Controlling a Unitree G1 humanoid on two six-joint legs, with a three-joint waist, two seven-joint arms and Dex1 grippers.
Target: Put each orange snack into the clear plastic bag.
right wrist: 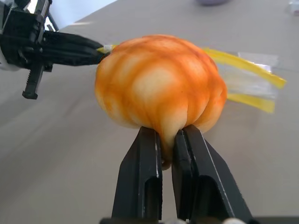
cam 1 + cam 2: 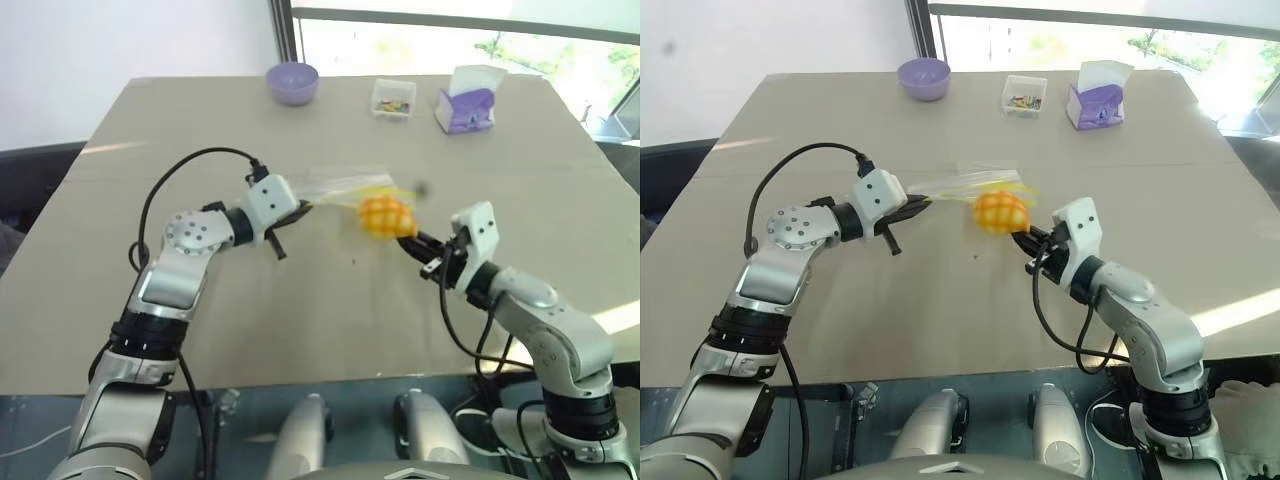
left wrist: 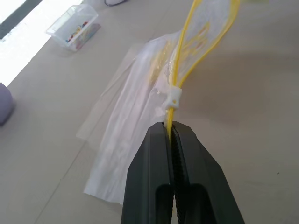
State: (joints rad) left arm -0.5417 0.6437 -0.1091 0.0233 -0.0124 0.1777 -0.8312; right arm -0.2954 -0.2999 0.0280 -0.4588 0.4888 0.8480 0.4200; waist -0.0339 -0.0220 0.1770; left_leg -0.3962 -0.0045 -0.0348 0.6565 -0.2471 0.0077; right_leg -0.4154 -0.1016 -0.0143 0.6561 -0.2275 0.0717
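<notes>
right gripper jaws pinch the soft, squashy orange snack by its edge above the worktop at the limp clear plastic bag mouth, left gripper clamped on its yellow seal strip

The bun is smeared by motion blur in the head views, and it hides part of the bag behind it. The coloured bits inside the small clear box near the counter's far edge are too small to identify.

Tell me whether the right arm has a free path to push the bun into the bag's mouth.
Probably yes: the right gripper holds the orange snack beside the clear plastic bag, whose yellow seal the left gripper pinches, mouth apparently gaping.
</notes>
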